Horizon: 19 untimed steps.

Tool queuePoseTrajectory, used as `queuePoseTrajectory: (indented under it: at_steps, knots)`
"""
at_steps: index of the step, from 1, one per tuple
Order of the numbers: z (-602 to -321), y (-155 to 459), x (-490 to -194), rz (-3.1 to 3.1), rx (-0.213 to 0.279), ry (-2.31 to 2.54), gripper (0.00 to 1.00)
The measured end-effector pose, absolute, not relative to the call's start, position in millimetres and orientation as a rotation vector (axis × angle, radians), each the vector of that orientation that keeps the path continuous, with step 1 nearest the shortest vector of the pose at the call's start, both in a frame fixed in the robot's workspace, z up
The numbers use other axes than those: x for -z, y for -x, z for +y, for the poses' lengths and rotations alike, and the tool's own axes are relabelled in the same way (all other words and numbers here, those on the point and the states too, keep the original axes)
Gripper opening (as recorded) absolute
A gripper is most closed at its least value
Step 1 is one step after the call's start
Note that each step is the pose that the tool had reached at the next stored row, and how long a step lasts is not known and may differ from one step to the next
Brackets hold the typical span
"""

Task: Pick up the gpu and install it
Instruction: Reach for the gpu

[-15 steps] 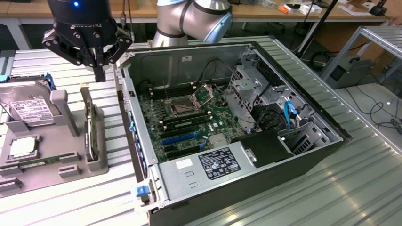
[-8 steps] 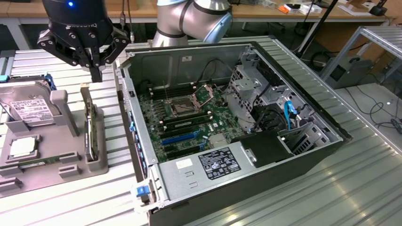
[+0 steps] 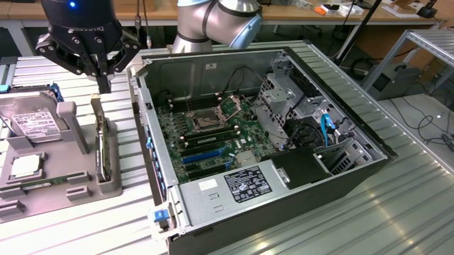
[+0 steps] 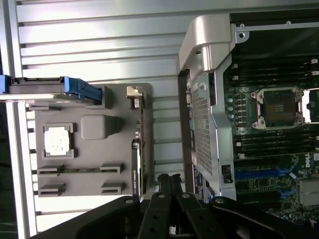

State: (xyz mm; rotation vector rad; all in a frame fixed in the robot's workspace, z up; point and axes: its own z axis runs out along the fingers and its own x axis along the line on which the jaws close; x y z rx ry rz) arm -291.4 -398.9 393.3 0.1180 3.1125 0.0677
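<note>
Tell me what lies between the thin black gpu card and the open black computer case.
Between gpu and case, just the grey holder's rim and bare ribbed metal table; the wrist view shows it.

The silver arm (image 3: 220, 21) ends in a black gripper (image 3: 105, 87).

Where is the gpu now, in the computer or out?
Out. The gpu stands on edge in the grey holder beside the computer case.

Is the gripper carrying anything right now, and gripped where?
Nothing is held. The gripper is shut and empty, above the gpu, which stands on edge in the gray holder.
</note>
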Motion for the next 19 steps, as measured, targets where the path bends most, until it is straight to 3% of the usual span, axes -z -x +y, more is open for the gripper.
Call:
queuePoseTrajectory:
  at_steps: [19]
  knots:
    - [-399,311,-393,3.113,-0.068,-0.118,0.11]
